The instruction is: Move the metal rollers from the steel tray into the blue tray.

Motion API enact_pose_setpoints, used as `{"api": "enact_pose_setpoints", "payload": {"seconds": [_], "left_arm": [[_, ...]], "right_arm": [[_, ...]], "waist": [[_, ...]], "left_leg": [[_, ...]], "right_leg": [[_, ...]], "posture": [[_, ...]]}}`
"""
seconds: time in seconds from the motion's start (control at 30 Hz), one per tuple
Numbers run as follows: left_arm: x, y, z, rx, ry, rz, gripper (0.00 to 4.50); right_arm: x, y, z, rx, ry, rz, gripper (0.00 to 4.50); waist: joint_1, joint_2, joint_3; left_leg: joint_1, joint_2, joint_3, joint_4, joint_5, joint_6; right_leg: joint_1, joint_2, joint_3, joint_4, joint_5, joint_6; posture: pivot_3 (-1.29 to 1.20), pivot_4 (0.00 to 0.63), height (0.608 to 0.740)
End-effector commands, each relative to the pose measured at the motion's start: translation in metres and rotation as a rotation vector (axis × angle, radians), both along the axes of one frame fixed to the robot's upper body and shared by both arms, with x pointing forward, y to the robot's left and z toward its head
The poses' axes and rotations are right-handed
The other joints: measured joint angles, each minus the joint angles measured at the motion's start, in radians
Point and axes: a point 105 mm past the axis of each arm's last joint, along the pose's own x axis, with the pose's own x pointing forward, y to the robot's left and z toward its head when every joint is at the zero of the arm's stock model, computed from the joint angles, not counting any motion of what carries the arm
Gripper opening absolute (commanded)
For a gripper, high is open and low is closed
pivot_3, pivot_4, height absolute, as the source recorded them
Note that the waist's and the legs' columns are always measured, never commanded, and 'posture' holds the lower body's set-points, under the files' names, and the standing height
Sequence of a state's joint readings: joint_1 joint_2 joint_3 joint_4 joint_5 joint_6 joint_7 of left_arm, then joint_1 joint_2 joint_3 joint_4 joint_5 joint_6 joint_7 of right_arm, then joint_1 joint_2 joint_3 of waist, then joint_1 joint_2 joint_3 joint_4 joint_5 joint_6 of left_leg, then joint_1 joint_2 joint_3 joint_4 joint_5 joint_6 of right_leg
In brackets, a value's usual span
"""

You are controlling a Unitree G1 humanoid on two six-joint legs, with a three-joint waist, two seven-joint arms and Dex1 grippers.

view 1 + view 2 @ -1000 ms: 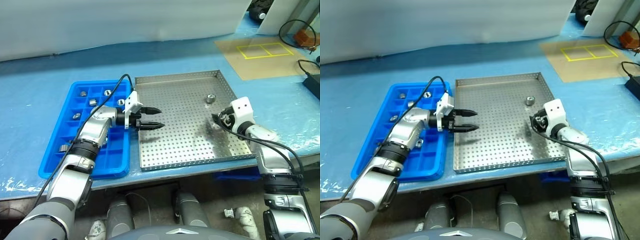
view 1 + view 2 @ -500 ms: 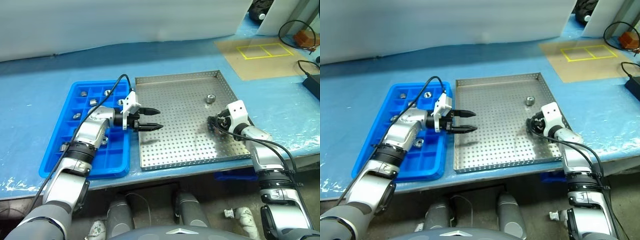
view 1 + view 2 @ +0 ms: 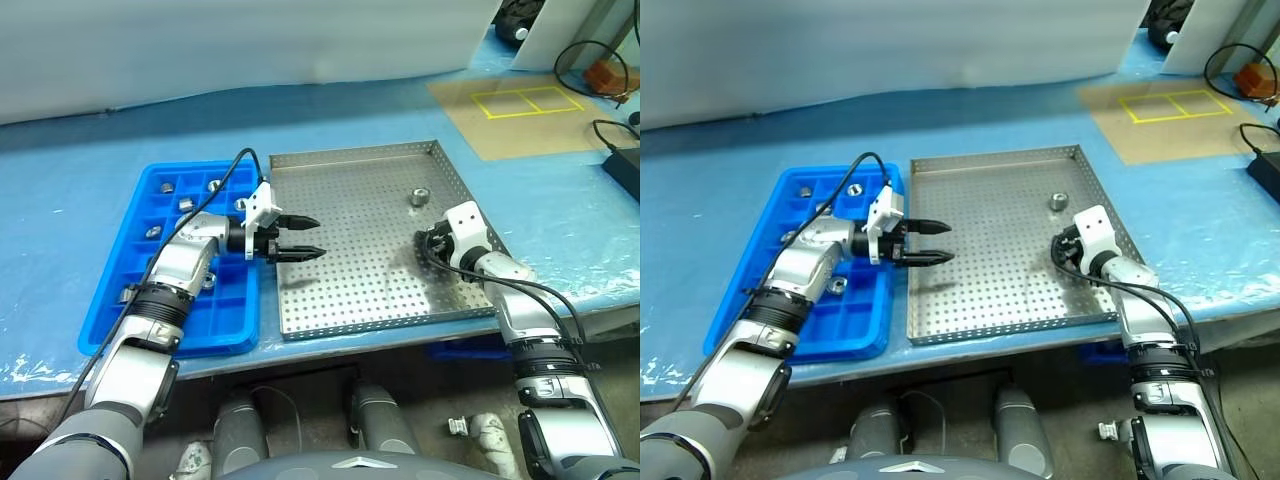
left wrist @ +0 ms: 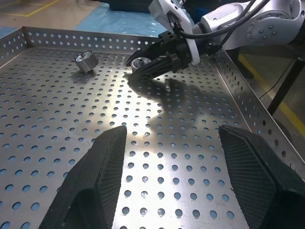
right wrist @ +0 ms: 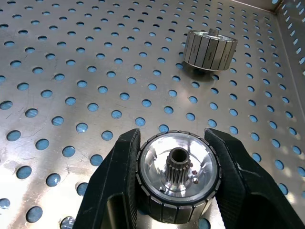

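Note:
The steel tray lies beside the blue tray, which holds several metal rollers in its far compartments. My right gripper rests low on the steel tray's right side, shut on a roller whose toothed hub faces the wrist camera. Another roller stands loose on the tray floor just beyond it, also seen as the roller in the right wrist view. My left gripper hovers open and empty over the steel tray's left edge, pointing right toward the right gripper.
Both trays sit on a table under blue sheeting. A brown board with yellow tape lies at the far right, with black cables beside it. The steel tray's raised rim runs close to my right gripper.
My right gripper's fingers have closed on the roller on the tray floor. The left arm has stayed where it was.

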State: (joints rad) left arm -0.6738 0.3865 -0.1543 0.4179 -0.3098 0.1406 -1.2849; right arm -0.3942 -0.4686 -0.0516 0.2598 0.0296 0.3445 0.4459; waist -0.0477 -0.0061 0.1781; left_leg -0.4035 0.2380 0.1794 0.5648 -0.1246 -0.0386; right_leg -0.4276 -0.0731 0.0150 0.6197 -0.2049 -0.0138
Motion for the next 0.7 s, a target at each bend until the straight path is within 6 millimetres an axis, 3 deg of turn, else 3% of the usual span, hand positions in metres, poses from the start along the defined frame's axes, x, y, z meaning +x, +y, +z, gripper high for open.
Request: {"api": "enact_pose_setpoints", "payload": {"seconds": [0.03,0.17,0.27,0.43,0.53,0.7], "left_arm": [[0.002,0.01,0.015,-0.021,-0.048,0.032,3.26],[0.004,0.023,0.017,-0.003,-0.057,0.068,3.26],[0.009,0.044,0.018,0.047,-0.093,0.139,3.26],[0.005,0.073,0.021,0.068,-0.104,0.238,3.26],[-0.001,0.09,0.023,0.074,-0.119,0.322,3.26],[-0.014,0.116,0.027,0.084,-0.129,0.444,3.26]], "right_arm": [[0.008,0.013,0.017,-0.037,-0.053,0.052,1.66],[0.011,0.044,0.047,-0.007,-0.118,0.18,1.66],[0.012,0.083,0.076,0.004,-0.178,0.359,1.66],[0.015,0.138,0.09,-0.042,-0.223,0.571,1.66],[0.009,0.184,0.101,-0.014,-0.249,0.74,1.66],[0.0,0.232,0.105,0.031,-0.249,0.905,1.66]], "waist": [[-0.001,0.0,0.0],[0.001,0.0,0.0],[0.002,0.001,0.0],[0.019,0.001,0.0],[0.036,0.001,0.001],[0.073,0.001,0.001]], "left_leg": [[0.0,0.0,0.0,0.0,0.0,0.0],[-0.003,0.0,0.0,-0.002,0.0,0.0],[-0.006,0.0,0.0,-0.004,0.0,0.0],[-0.007,0.001,0.001,-0.008,0.0,-0.001],[-0.007,0.001,0.001,-0.008,0.0,-0.001],[-0.007,0.002,0.0,-0.01,0.002,-0.004]], "right_leg": [[-0.001,0.0,0.0,0.0,0.0,0.001],[-0.005,0.0,0.001,0.001,0.001,0.0],[-0.01,0.0,0.001,0.001,0.002,-0.001],[-0.011,0.001,-0.001,-0.001,0.002,-0.001],[-0.012,0.0,-0.002,-0.001,0.002,-0.001],[-0.012,0.0,-0.005,0.0,0.002,-0.001]], "posture": [[-0.41,0.15,0.74],[-0.36,0.15,0.74],[-0.31,0.15,0.74],[-0.2,0.15,0.74],[-0.13,0.15,0.74],[-0.01,0.15,0.74]]}}
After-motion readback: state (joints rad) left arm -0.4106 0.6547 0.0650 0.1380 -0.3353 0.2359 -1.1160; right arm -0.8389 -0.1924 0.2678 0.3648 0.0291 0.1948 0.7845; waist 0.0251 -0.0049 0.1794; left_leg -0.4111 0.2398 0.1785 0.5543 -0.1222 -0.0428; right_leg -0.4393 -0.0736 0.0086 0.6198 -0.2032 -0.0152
